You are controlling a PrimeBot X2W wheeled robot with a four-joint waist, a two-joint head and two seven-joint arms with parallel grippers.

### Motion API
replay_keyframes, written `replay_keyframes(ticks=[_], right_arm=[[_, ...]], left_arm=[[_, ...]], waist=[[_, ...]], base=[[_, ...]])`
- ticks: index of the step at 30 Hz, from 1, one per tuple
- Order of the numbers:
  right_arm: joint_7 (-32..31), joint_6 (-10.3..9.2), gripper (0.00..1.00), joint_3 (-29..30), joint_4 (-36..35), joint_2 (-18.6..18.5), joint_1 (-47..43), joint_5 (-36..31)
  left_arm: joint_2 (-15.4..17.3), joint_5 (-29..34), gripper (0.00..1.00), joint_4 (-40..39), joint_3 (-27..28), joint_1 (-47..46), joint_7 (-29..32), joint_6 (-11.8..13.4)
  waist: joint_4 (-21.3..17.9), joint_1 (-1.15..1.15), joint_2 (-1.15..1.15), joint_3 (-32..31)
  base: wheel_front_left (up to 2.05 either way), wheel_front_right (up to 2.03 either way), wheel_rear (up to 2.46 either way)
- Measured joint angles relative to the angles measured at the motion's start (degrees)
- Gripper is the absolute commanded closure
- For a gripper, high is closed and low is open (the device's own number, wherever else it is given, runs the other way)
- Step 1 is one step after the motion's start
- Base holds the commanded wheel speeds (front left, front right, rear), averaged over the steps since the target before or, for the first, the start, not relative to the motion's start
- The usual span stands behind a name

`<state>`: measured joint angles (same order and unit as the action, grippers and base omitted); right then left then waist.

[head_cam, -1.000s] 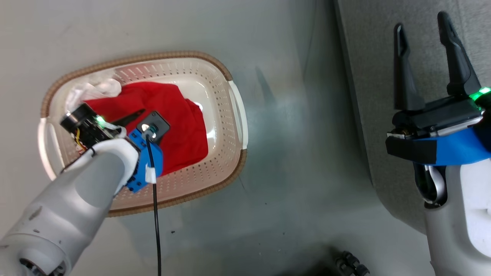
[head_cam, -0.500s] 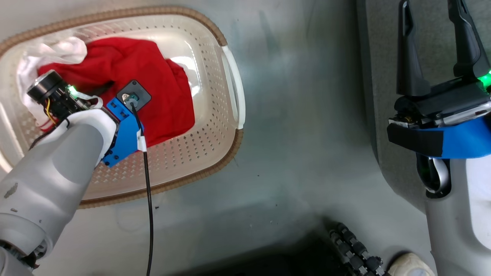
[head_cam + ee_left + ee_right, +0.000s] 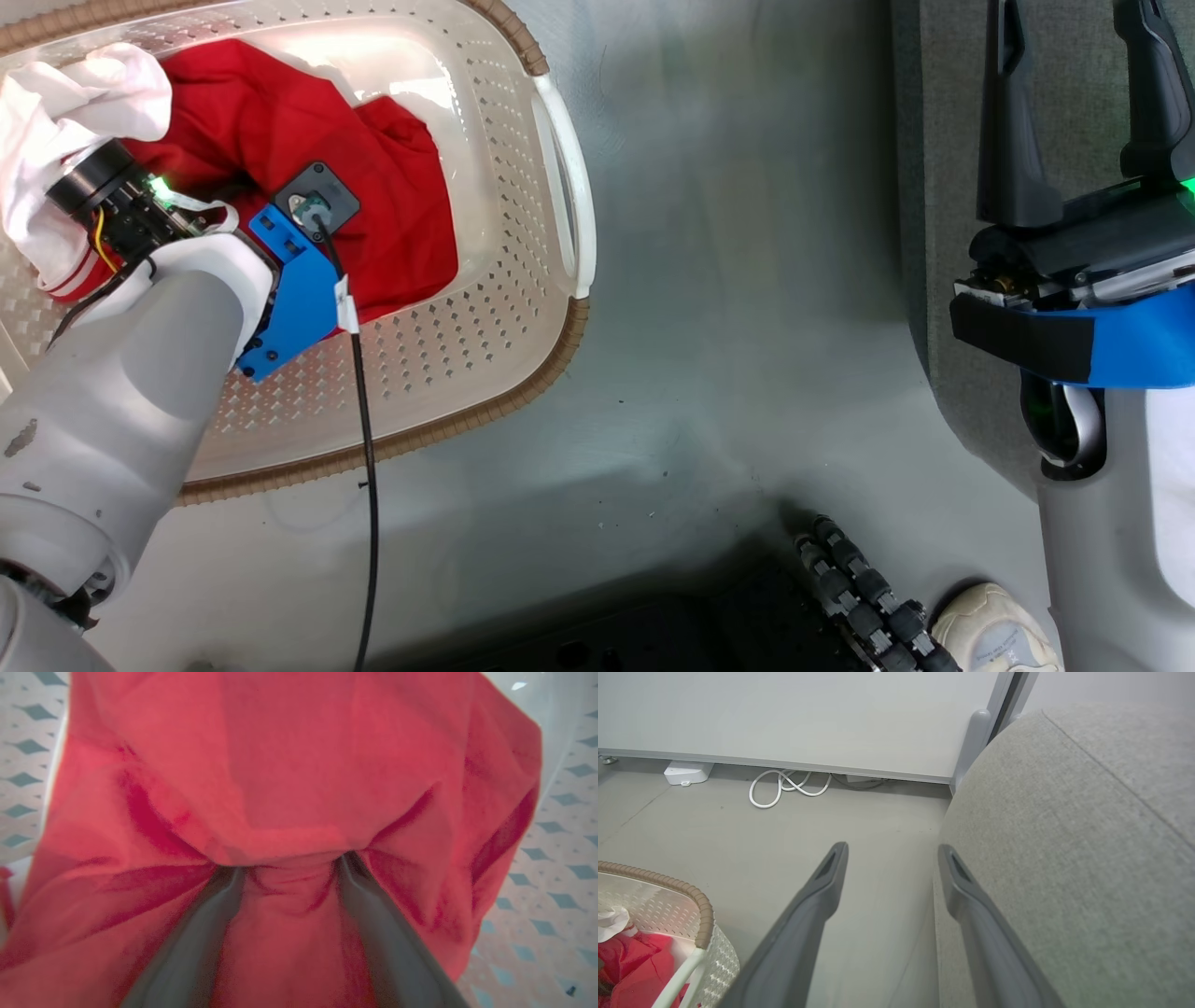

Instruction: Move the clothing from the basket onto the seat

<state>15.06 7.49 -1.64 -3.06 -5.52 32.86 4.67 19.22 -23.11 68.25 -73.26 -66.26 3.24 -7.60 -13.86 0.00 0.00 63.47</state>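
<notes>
The cream perforated basket (image 3: 448,327) with its brown rim stands on the floor at the upper left of the head view. Inside lies the red clothing (image 3: 392,187), a white panel bunched at its far left end. My left arm (image 3: 140,355) reaches down into the basket. In the left wrist view my left gripper (image 3: 289,863) is open, its fingers (image 3: 210,924) spread and pushed into the clothing (image 3: 299,756), tips hidden under a fold. My right gripper (image 3: 1078,56) is open over the edge of the grey seat (image 3: 948,187), empty (image 3: 892,849).
Grey floor lies between the basket (image 3: 703,905) and the seat (image 3: 1064,835). A pale shoe (image 3: 990,630) and a black ribbed part (image 3: 859,588) sit at the bottom right. A black cable (image 3: 364,448) hangs from my left wrist. White cable coils (image 3: 789,786) lie by the wall.
The head camera has dipped closer, so the basket looms larger and further up-left. My left wrist has sunk deeper into the red fabric. The right gripper stays open beside the seat.
</notes>
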Motion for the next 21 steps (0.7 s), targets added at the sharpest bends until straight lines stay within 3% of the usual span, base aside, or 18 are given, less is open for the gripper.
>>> replay_keyframes(ticks=[1, 2, 3, 11, 21], right_arm=[[0.0, 0.00, 0.00, 0.0, 0.0, 0.1, 0.0, 0.0], [0.0, 0.00, 0.00, 0.1, 0.0, 0.1, 0.0, 0.0], [0.0, 0.00, 0.00, 0.1, 0.0, 0.1, 0.0, 0.0], [0.0, 0.00, 0.00, 0.6, 0.5, 0.2, 0.1, -0.1], [0.0, 0.00, 0.00, 1.6, 1.6, -0.2, 0.3, -0.1]], left_arm=[[-0.2, 0.0, 0.24, 0.2, 0.0, 0.0, 0.3, 0.0], [-0.4, 0.0, 0.71, 0.3, 0.0, 0.0, 0.7, 0.0], [-0.6, 0.0, 1.00, 0.5, 0.0, 0.0, 1.0, 0.0], [-1.9, 0.2, 1.00, 0.8, -0.1, 0.3, 2.0, 0.0], [-3.9, -2.8, 1.00, 0.0, -0.1, 1.5, -3.4, 0.1]], waist=[[0.0, 0.00, 0.00, 0.0], [0.0, 0.00, 0.00, 0.0], [0.1, 0.00, 0.00, 0.0], [0.7, 0.00, 0.00, -1.0], [2.0, 0.01, 0.00, -5.5]], base=[[0.00, 0.00, 0.00], [0.00, 0.00, 0.00], [0.00, 0.00, 0.00], [0.00, 0.00, 0.00], [0.00, 0.00, 0.00]])
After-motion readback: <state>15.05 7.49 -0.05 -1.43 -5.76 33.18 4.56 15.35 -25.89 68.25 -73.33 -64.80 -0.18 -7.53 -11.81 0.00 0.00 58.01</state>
